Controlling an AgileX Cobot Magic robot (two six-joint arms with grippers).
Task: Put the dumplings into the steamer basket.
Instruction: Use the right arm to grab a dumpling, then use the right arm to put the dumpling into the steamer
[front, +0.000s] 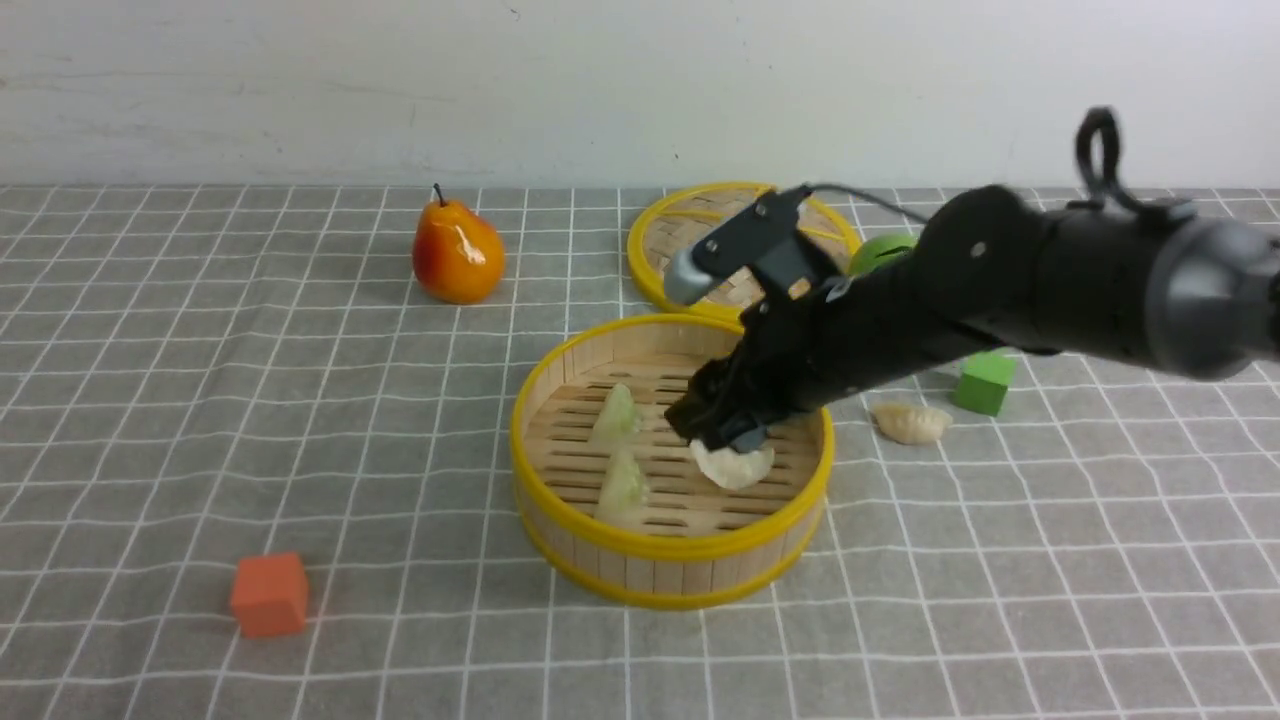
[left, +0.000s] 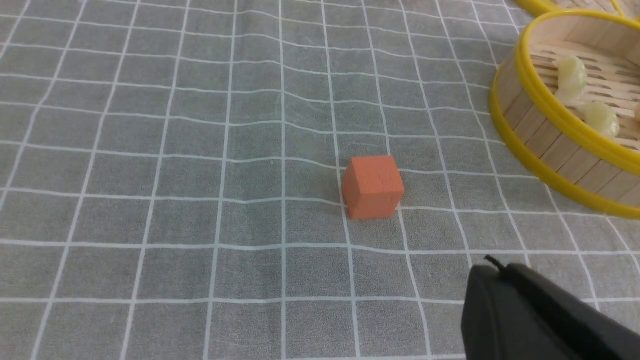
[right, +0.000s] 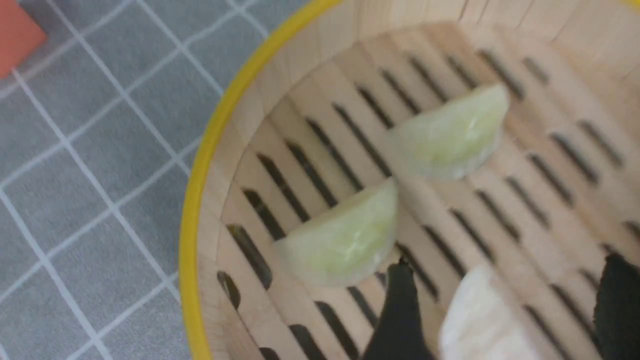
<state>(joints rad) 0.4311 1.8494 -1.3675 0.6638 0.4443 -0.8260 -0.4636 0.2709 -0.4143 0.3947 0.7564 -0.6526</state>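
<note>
I see the right gripper (front: 725, 433) above the round, deep bamboo steamer basket with yellow rims (front: 662, 546). Its jaws are released, spread wider than the cream-white pleated dumpling (front: 735, 466) just below them. Two translucent pale green dumplings (front: 615, 412) (front: 622, 486) lie further left in the basket. A second cream-white dumpling (front: 910, 422) sits out on the grey checked table (front: 200, 400), near a green cube (front: 983, 382). My left gripper (left: 505, 295) is clenched, near an orange cube (left: 374, 186).
</note>
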